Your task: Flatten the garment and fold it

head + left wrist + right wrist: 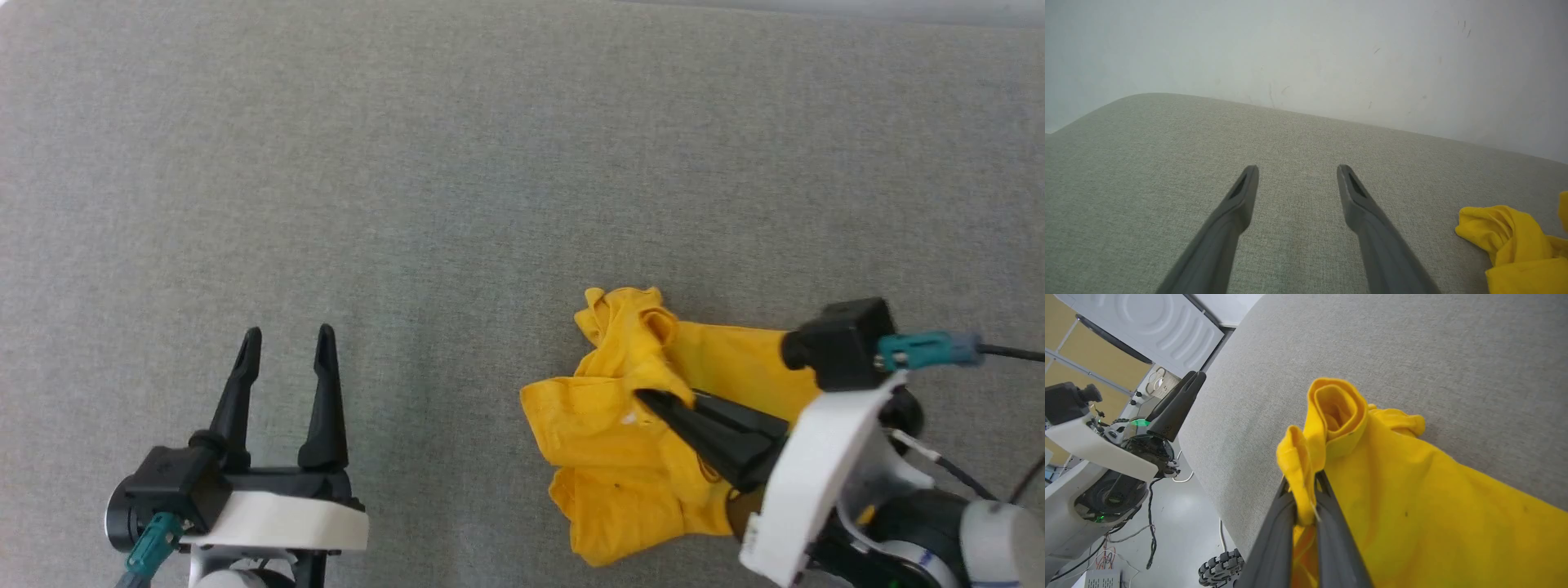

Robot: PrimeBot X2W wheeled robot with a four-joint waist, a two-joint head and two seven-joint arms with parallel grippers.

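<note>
The garment (pixel 620 441) is a bright yellow shirt, crumpled in a heap on the grey fabric surface at the lower right of the head view. My right gripper (pixel 649 400) is shut on a fold of it; in the right wrist view the yellow cloth (pixel 1412 506) is pinched between the two fingers of the right gripper (pixel 1303 484) and lifted a little. Far to the left, my left gripper (pixel 286 339) stands open with nothing between its fingers, well apart from the garment. An edge of the garment (pixel 1515 241) shows at the right of the left wrist view, beside the open left gripper (pixel 1296 171).
The grey upholstered surface (pixel 457 180) spreads wide on the left and at the back. A pale wall (pixel 1306 49) rises behind its far edge. In the right wrist view the surface's near edge drops to a floor with cables (pixel 1151 539) and a wheel (pixel 1220 567).
</note>
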